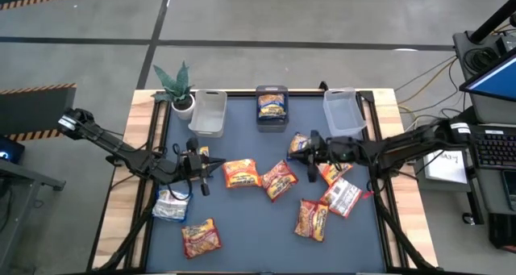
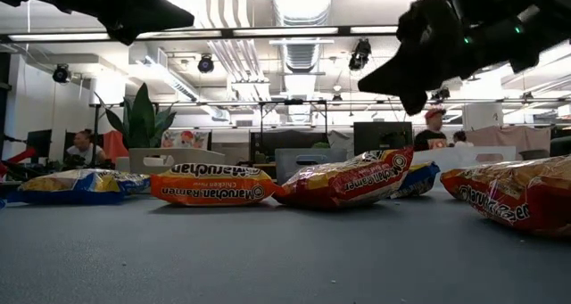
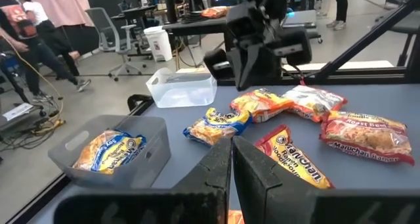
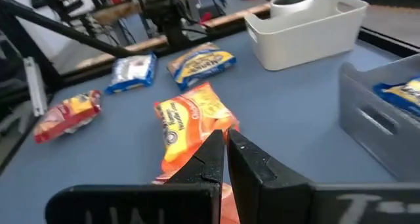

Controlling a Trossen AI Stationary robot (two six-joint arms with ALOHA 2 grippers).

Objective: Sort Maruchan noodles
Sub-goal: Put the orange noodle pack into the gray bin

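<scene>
Flat plastic Maruchan noodle packets (image 1: 278,179), orange, red, blue-yellow and silvery, lie scattered across the middle and lower part of the dark blue table (image 1: 242,227), with bare mat along the bottom centre and below the upper bins. One blue-yellow packet (image 1: 272,106) sits in the grey middle bin (image 1: 272,94) at top centre. The left gripper (image 1: 201,164), mid-left, and right gripper (image 1: 310,152), centre-right, have jaws pressed together, empty. The low view crops both arms.
</scene>
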